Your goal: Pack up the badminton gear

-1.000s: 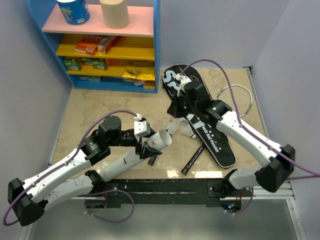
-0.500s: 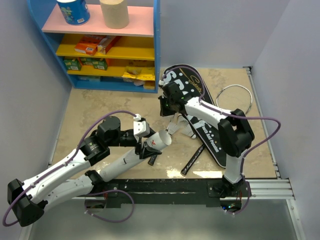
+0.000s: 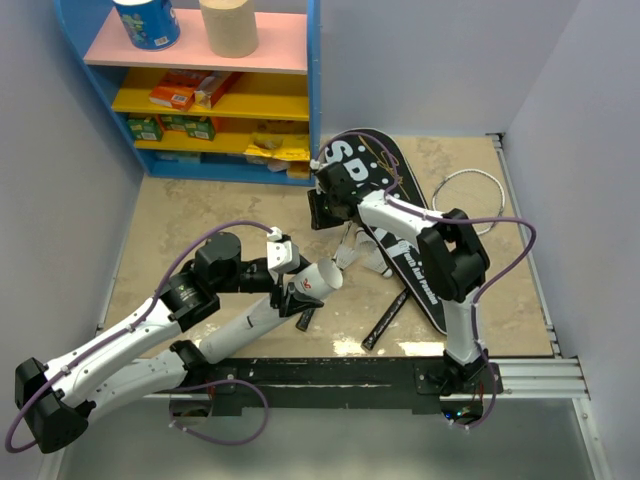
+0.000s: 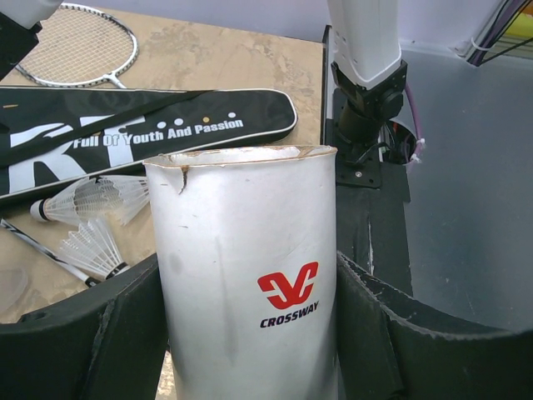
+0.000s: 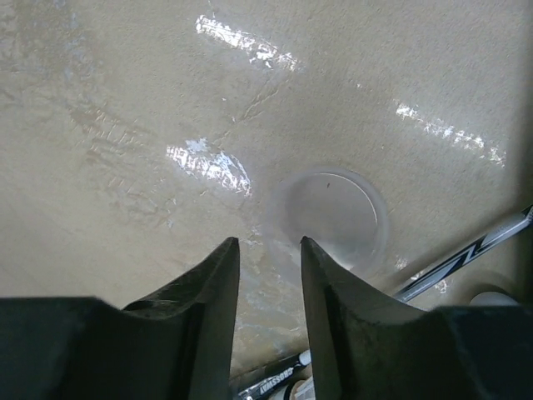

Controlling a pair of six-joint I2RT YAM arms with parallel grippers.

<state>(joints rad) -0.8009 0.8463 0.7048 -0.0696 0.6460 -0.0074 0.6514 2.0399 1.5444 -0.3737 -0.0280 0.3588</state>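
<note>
My left gripper (image 3: pixel 295 291) (image 4: pixel 250 292) is shut on the long white tube (image 3: pixel 262 315) (image 4: pixel 246 258), whose open mouth points toward the table's middle. The black bag (image 3: pixel 415 255) (image 4: pixel 133 133) lettered SPORT lies diagonally at centre right. A white racket head (image 3: pixel 470 190) (image 4: pixel 79 46) sticks out beyond it, and a black handle (image 3: pixel 385 320) lies near the front edge. Three white shuttlecocks (image 3: pixel 362 258) (image 4: pixel 92 200) rest between tube and bag. My right gripper (image 3: pixel 320 207) (image 5: pixel 269 246) hovers open and empty over bare table beside a clear round lid (image 5: pixel 329 217). A racket shaft (image 5: pixel 466 254) crosses its view's corner.
A blue shelf unit (image 3: pixel 310 90) stands at the back left with a blue roll (image 3: pixel 147 22), a tan roll (image 3: pixel 228 27) and small coloured boxes (image 3: pixel 180 95). Grey walls close in left, right and back. The right arm's base (image 4: pixel 366 67) rises at the front right.
The right gripper swung left off the bag's edge to the table by the bag's top left edge, and its jaws went from shut to parted. The left arm and tube stayed put.
</note>
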